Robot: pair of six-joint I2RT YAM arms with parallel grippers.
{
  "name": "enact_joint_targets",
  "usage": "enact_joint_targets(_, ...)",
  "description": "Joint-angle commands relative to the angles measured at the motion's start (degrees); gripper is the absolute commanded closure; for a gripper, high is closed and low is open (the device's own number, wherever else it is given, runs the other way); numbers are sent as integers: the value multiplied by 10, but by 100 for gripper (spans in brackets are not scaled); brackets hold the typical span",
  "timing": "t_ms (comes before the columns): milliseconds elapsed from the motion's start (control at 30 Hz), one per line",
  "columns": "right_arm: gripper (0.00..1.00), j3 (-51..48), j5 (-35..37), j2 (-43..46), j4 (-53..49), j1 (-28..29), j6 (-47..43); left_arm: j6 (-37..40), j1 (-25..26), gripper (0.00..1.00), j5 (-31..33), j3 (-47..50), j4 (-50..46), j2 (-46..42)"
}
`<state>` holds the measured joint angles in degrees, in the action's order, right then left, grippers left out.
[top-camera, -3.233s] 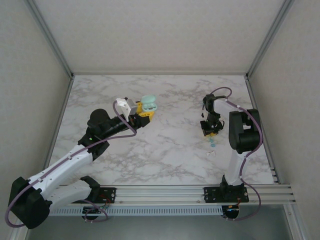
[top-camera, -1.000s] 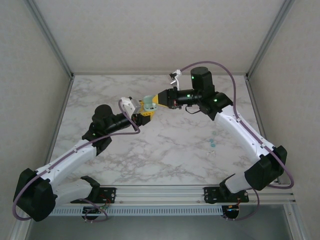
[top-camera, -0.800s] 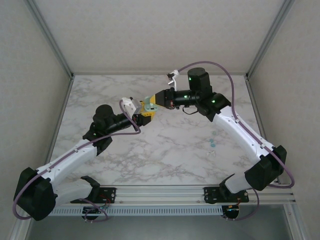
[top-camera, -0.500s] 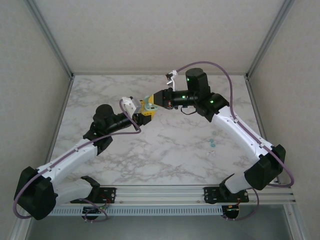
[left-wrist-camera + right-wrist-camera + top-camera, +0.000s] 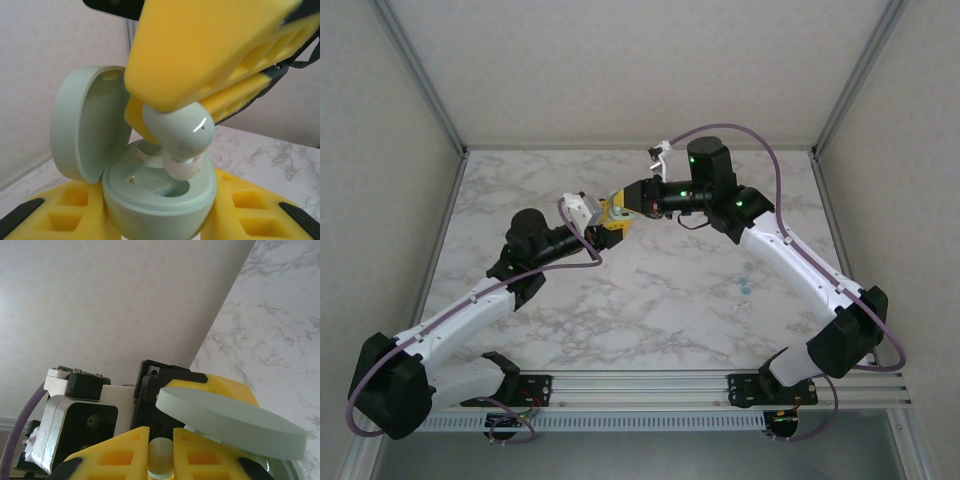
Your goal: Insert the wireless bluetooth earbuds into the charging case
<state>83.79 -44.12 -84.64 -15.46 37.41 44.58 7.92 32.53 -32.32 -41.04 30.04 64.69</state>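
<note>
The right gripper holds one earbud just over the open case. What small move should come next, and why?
Probably ease the right gripper slightly down toward the charging case. Its earbud hangs pale tip first at an empty socket but does not look seated yet. The lid stands open, and the left gripper holds the case from below.

Charging case (image 5: 150, 202): base cut off at the lower edge.
Earbud (image 5: 161, 460): largely visible below the right gripper (image 5: 161, 434).
Table specks (image 5: 744, 287): too small to identify.
</note>
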Motion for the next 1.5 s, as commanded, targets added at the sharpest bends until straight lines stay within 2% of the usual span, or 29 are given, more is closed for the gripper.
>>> enact_joint_targets(0,84,4,19,-5,1,7,-6,-16,4,75,8,-21,37,6)
enact_joint_targets(400,83,2,84,-9,-42,20,-36,-22,5,75,12,-25,42,9)
enact_joint_targets(633,76,16,128,-8,-82,24,-62,-21,7,75,9,-28,41,12)
enact_joint_targets(767,73,28,132,-15,-98,26,-68,-21,8,75,7,-30,40,13)
enact_joint_targets(1067,75,36,141,-22,-111,30,-76,-23,10,75,8,-31,41,12)
enact_joint_targets(1467,63,41,124,-10,-102,32,-100,-42,10,75,6,-22,58,14)
